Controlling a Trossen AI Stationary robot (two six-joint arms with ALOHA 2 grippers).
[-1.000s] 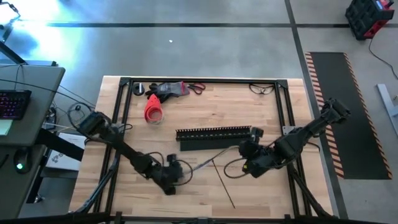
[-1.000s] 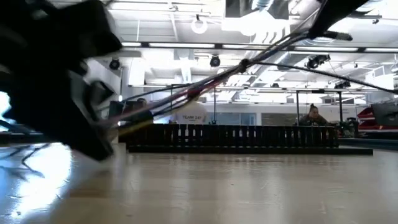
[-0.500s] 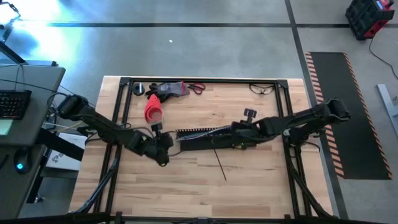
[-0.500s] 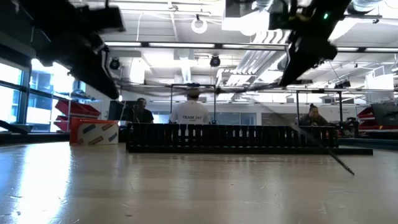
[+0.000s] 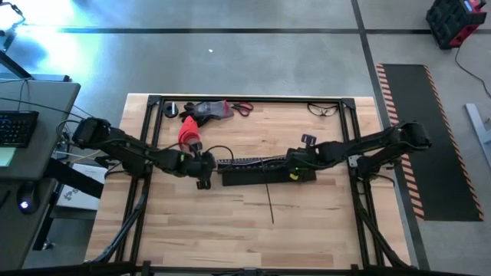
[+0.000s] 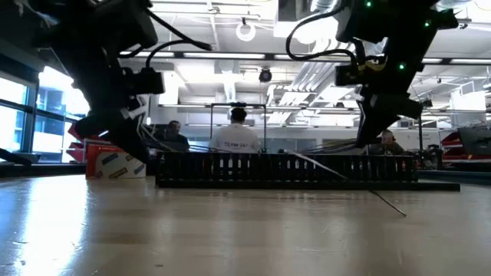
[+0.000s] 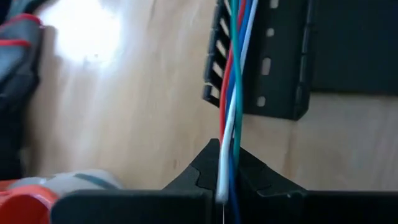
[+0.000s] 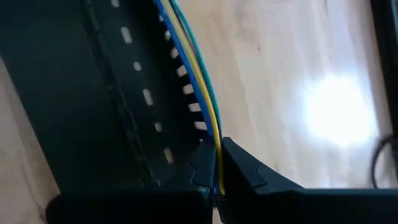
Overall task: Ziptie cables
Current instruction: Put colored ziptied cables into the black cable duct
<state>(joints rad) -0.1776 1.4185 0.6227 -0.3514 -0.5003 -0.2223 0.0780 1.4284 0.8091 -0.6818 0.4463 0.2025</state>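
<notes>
The cables [image 5: 247, 161], a thin bunch of coloured wires, stretch between my two grippers over the far, toothed edge of the long black channel [image 5: 265, 175] in mid-table. Whether they touch it I cannot tell. My left gripper [image 5: 202, 170] is shut on them just off the channel's left end [image 7: 261, 68]. My right gripper [image 5: 295, 166] is shut on them near its right end. One thin dark strand [image 5: 269, 201] trails from the bunch toward the near edge, its tip on the wood [image 6: 399, 211]. My left gripper pinches the white, blue, red and green wires [image 7: 227, 146] between its two fingers, near the bunch's left end. The fingers slant down from the table's left, and the wires run on from them straight toward the channel. My right gripper pinches the yellow, blue and green wires [image 8: 216, 140] between its two fingers, toward the bunch's right end. It slants down from the table's right. The wires leave it straight, alongside the channel's teeth [image 8: 186, 87].
A red and grey roll [image 5: 188, 136] lies just beyond my left gripper. Hand tools [image 5: 211, 110] and glasses [image 5: 323, 109] lie along the far edge. A black frame rail [image 5: 253, 100] borders the table. Bare wood lies open on the near side of the channel.
Both grippers have carried the cables from the near half of the table toward the far edge, to the channel, the right one also sinking. The bunch, slack and curved before, is now drawn straight along the channel. The trailing strand has followed it.
</notes>
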